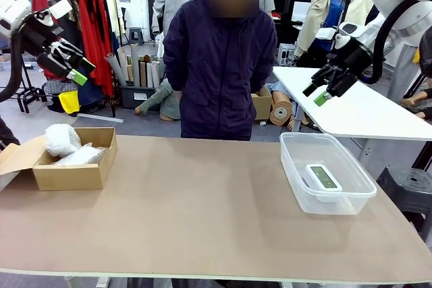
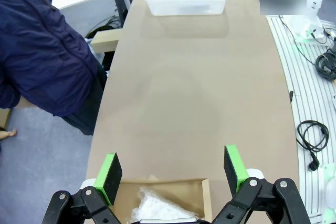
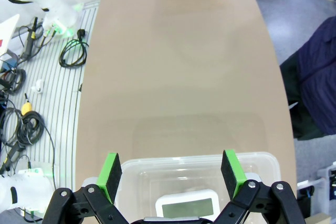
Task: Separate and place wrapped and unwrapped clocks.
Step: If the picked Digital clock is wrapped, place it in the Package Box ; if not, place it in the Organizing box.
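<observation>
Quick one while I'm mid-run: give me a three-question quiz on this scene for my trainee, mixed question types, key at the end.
1. True or false: the bare clock lies in the clear tub.
2. How many wrapped bundles sit in the cardboard box?
3. The jaws of the left gripper are: A) shut on a bundle, B) open and empty, C) shut on nothing.

Key
1. True.
2. Two, one rounded, one boxy.
3. B. The right gripper is the same, above the tub.
</observation>
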Controlling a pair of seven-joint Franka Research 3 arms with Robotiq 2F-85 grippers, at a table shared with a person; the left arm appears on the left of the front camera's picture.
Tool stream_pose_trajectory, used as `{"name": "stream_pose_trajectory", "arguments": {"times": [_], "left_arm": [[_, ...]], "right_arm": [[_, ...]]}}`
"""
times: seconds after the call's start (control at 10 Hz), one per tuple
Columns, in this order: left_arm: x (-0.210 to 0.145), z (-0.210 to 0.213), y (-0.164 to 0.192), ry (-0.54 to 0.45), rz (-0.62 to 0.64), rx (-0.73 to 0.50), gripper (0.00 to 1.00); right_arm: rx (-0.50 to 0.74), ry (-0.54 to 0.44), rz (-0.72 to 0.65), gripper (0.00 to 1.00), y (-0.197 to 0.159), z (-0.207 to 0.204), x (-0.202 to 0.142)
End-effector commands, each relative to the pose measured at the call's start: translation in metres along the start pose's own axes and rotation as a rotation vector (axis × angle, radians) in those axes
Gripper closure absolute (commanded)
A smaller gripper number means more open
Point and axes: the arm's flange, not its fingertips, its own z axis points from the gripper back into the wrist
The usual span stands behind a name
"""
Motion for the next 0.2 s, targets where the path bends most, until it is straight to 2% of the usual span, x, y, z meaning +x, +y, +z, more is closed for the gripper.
{"name": "stream_pose_trajectory", "arguments": {"times": [0.0,0.1], "left_arm": [[0.0009,0.0015,-0.0002,-0.001,-0.014,-0.001,0.00],[0.0009,0.0015,-0.0002,-0.001,-0.014,-0.001,0.00]], "right_arm": [[0.000,0.018,0.005,0.00,0.0023,0.0002,0.0009],[0.000,0.018,0.005,0.00,0.0023,0.0002,0.0009]]}}
